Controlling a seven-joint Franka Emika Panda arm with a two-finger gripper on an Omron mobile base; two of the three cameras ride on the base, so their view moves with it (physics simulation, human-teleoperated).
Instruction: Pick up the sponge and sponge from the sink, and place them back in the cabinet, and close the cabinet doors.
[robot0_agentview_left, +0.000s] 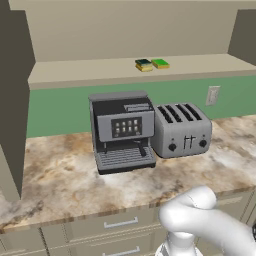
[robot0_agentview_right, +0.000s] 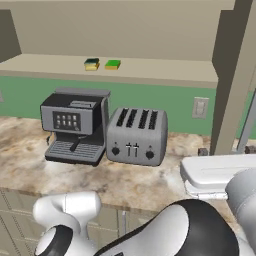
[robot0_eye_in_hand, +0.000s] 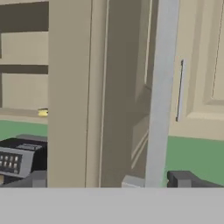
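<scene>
Two sponges (robot0_agentview_left: 151, 64) lie side by side on the cabinet shelf (robot0_agentview_left: 90, 70), above the coffee machine (robot0_agentview_left: 122, 130). The toaster (robot0_agentview_left: 181, 129) stands just right of the coffee machine on the counter (robot0_agentview_left: 60, 185); drawers (robot0_agentview_left: 120, 225) lie below.

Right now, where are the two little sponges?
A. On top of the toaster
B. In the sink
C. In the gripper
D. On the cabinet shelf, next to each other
D. The bright green-topped sponge and the dark-topped sponge lie side by side on the cabinet shelf, up above the toaster and the coffee machine.
</scene>
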